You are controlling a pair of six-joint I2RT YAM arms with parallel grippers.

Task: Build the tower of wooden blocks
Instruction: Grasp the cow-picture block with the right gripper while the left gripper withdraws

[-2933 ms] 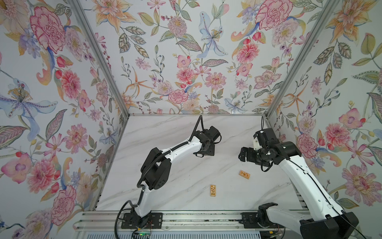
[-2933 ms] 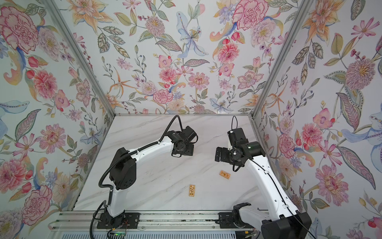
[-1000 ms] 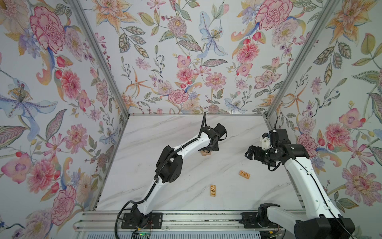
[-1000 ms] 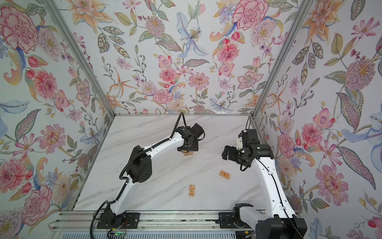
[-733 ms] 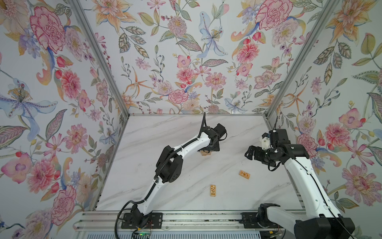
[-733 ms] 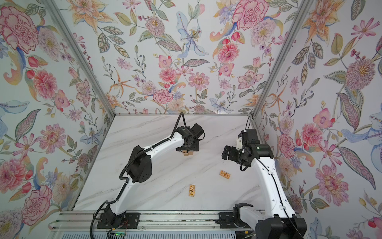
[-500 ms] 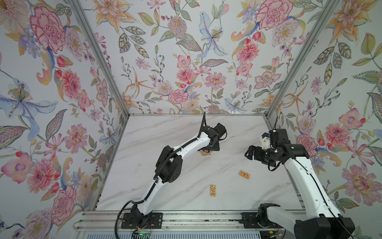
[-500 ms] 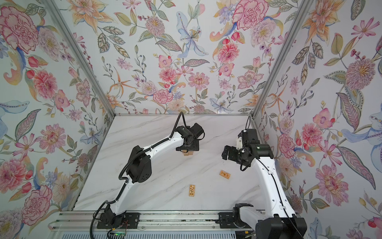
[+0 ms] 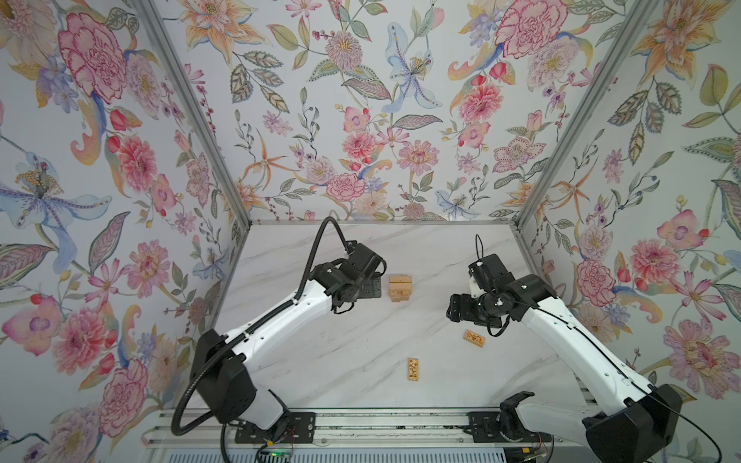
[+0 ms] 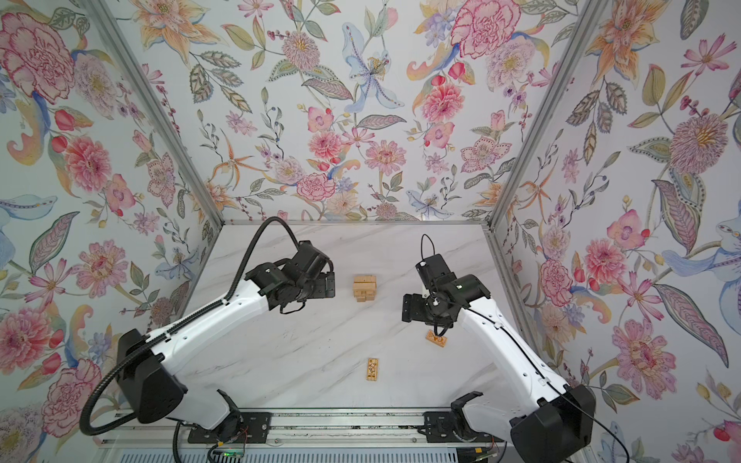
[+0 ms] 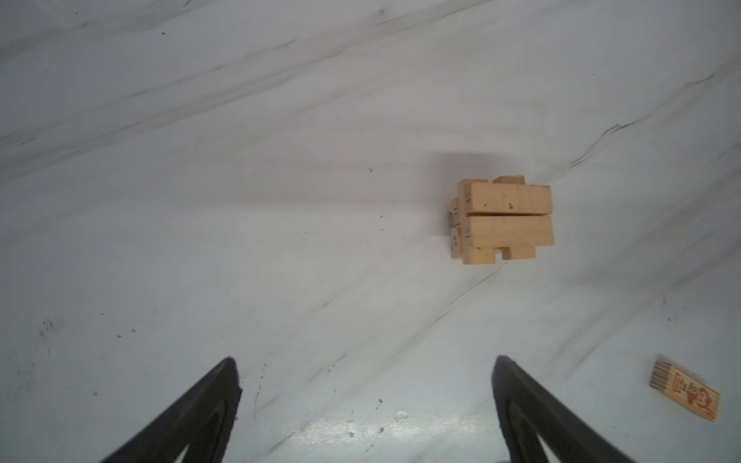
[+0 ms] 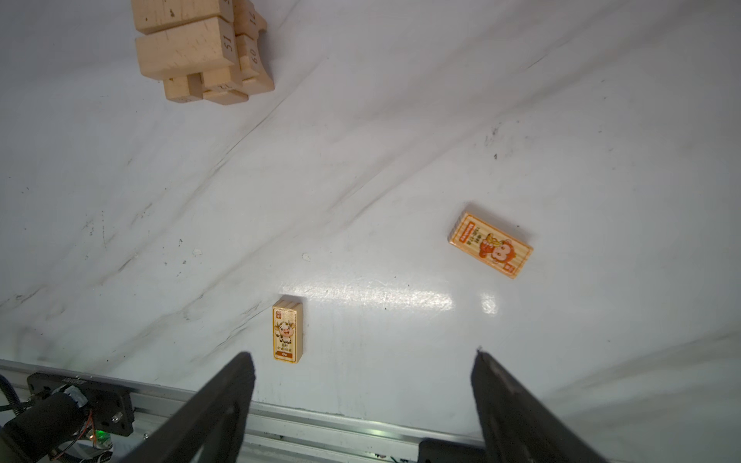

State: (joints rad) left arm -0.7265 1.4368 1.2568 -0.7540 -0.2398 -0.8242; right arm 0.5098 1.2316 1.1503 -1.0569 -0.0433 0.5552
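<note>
Both the left gripper [image 11: 363, 360] and right gripper [image 12: 363, 354] gape wide, empty. The tower [image 11: 507, 220] stands ahead of the left; the ox-printed wood block [image 12: 287, 328] lies just before the right. It is probably light, hard and smooth, so pinch its long sides.

Right gripper [image 12: 363, 354] has its jaws spread wide, nothing between them, over the white marble table [image 12: 401, 160]. The ox-print block [image 12: 287, 329] lies flat just off one fingertip. The monkey-print block [image 12: 490, 245] sits angled farther ahead, and the tower [image 12: 200, 48] stands way out beyond both.
</note>
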